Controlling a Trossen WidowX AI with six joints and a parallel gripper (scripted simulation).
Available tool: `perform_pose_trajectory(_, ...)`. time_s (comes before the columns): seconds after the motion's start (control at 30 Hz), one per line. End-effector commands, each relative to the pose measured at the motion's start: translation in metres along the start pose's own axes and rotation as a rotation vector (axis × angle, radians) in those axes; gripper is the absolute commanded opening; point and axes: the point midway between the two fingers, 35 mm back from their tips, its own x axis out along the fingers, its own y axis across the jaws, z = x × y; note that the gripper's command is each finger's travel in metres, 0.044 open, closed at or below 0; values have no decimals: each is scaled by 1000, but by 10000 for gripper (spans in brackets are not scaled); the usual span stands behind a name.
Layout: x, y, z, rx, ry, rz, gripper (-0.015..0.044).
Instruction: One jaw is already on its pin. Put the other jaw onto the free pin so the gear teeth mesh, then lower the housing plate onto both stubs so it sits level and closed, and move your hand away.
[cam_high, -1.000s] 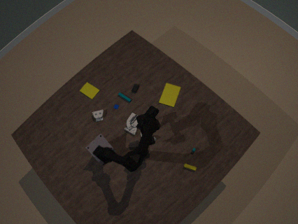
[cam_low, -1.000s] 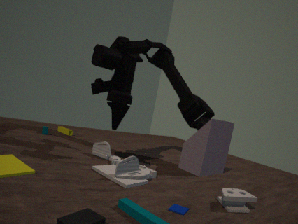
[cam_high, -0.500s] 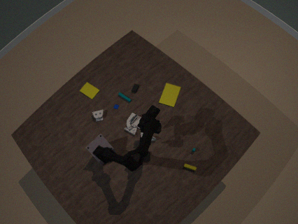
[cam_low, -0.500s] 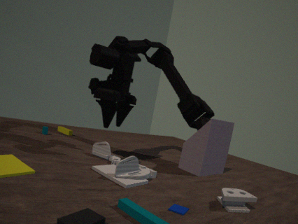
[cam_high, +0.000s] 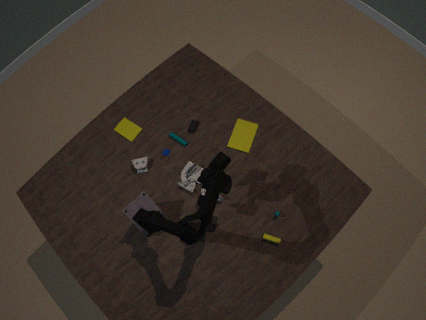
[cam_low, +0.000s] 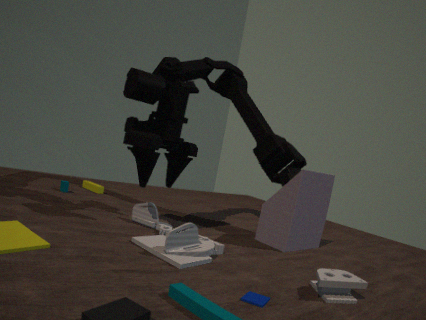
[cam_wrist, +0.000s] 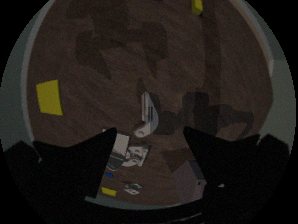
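Observation:
The white base (cam_high: 187, 186) (cam_low: 151, 243) (cam_wrist: 120, 143) lies on the table. One white jaw (cam_low: 182, 240) is on it, its curved ribbed pad standing up. The loose white jaw (cam_low: 145, 214) (cam_wrist: 149, 114) lies on the table beside the base, its round hub end towards it; the arm mostly hides it in the top view. The white housing plate (cam_high: 140, 163) (cam_low: 340, 276) (cam_wrist: 133, 188), with two round holes, is apart, raised on a ribbed foot. My gripper (cam_low: 156, 186) (cam_wrist: 150, 131) is open and empty, well above the loose jaw. The base's pins are too small to make out.
A mauve block (cam_high: 144, 201) (cam_low: 300, 215) (cam_wrist: 185, 182) stands by the arm's foot. Around lie yellow sheets (cam_high: 243, 135) (cam_high: 128, 129), a teal bar (cam_high: 178, 139) (cam_low: 200, 302), a black block (cam_high: 193, 126), a blue tile (cam_high: 166, 152) (cam_low: 255, 299) and a yellow bar (cam_high: 271, 239) (cam_low: 93, 187).

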Motion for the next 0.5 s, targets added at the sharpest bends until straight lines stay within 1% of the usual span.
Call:
perform_pose_trajectory(0.0,25,-4,0,-1,1,-17,440)
perform_pose_trajectory(0.23,28,-4,0,-1,1,-17,440)
perform_pose_trajectory(0.47,39,-4,0,-1,2,-17,440)
